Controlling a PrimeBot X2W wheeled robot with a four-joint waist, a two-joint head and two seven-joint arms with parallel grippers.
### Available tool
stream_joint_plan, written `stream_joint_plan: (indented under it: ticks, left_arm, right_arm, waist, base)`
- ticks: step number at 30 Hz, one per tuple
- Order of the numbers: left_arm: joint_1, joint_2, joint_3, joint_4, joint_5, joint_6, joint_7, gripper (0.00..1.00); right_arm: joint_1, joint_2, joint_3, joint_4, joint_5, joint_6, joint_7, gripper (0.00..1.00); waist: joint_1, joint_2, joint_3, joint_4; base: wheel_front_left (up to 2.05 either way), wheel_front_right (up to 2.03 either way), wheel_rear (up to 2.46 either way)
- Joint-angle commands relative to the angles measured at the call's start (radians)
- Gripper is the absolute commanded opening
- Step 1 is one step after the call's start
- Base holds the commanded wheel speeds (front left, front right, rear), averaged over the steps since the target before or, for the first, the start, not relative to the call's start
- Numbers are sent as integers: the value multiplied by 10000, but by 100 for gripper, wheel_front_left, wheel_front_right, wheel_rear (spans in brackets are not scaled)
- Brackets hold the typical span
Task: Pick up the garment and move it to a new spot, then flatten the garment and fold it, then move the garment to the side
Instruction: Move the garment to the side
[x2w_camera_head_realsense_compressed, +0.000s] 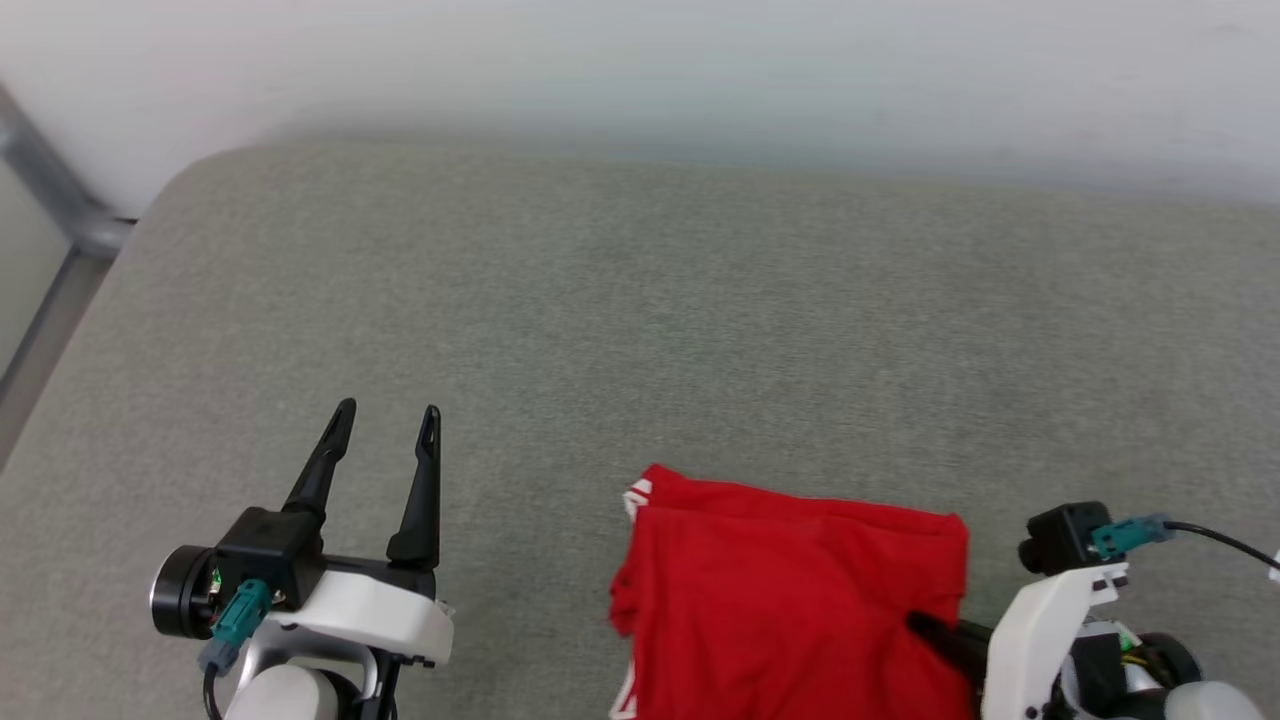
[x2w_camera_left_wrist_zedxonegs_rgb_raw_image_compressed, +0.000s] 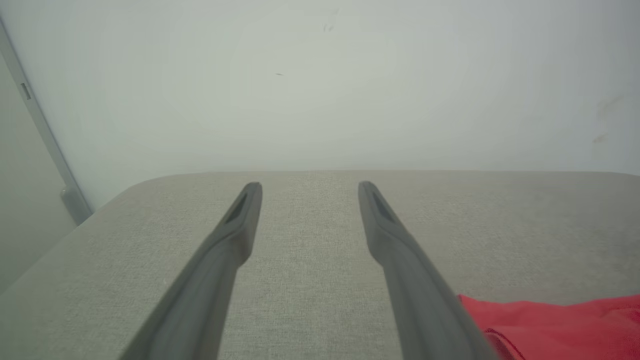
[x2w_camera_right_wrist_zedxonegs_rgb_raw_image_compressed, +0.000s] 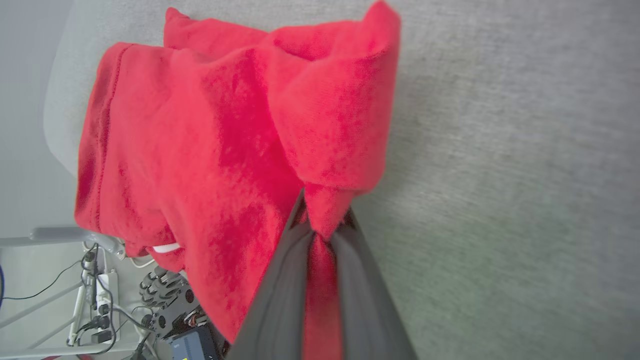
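Observation:
The garment (x2w_camera_head_realsense_compressed: 790, 590) is a red shirt lying folded into a rough rectangle at the near edge of the grey table (x2w_camera_head_realsense_compressed: 640, 320), with white trim at its left corner. My right gripper (x2w_camera_head_realsense_compressed: 925, 630) comes in from the lower right and is shut on the shirt's right side. In the right wrist view the dark fingers (x2w_camera_right_wrist_zedxonegs_rgb_raw_image_compressed: 285, 280) pinch a fold of the red cloth (x2w_camera_right_wrist_zedxonegs_rgb_raw_image_compressed: 225, 150), which bulges up beyond the tips (x2w_camera_right_wrist_zedxonegs_rgb_raw_image_compressed: 322, 227). My left gripper (x2w_camera_head_realsense_compressed: 385, 425) stands open over bare table to the shirt's left, nothing between its fingers (x2w_camera_left_wrist_zedxonegs_rgb_raw_image_compressed: 230, 240). A red edge of the garment (x2w_camera_left_wrist_zedxonegs_rgb_raw_image_compressed: 560, 325) shows at the lower right there.
A pale wall runs behind the table's far edge. A grey metal frame (x2w_camera_head_realsense_compressed: 60, 210) stands past the table's left corner. Below the table's near edge, the right wrist view shows cables and a power strip (x2w_camera_right_wrist_zedxonegs_rgb_raw_image_compressed: 100, 310) on the floor.

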Motion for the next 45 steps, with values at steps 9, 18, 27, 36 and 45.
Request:
stream_joint_plan:
  ticks: [9,18,27,36,45]
  left_arm:
    - [243,292,-59,-553,346,-54,-32,100]
    - [-262,752,-136,-1295,663,-141,213,100]
    - [-1489,1115,-338,-2343,951,-453,593,100]
    - [-2743,1344,-591,-2950,1159,-874,935,100]
    - [-3613,1332,-837,-3226,1194,-1125,925,100]
  right_arm:
    - [14,-1152,-784,-422,-737,-8,311,0]
    - [-993,-1190,-1412,-229,-1127,-8,-222,0]
    - [-3179,-1400,-2586,908,-2361,-9,-1391,0]
    - [-5094,-2316,-4527,2407,-4154,-9,-2149,0]
    - [-6223,-2525,-6583,3342,-5601,-9,-2514,0]
  waist:
    - [-1,0,63,-1830]
    - [-1,0,1181,-3750]
    - [-1,0,3025,-4706]
    - [-1,0,4560,-4354]
    - [-1,0,5550,-3600]
  base:
    - [0,0,0]
    - [0,0,0]
    - [0,0,0]
    - [0,0,0]
    - [0,0,0]
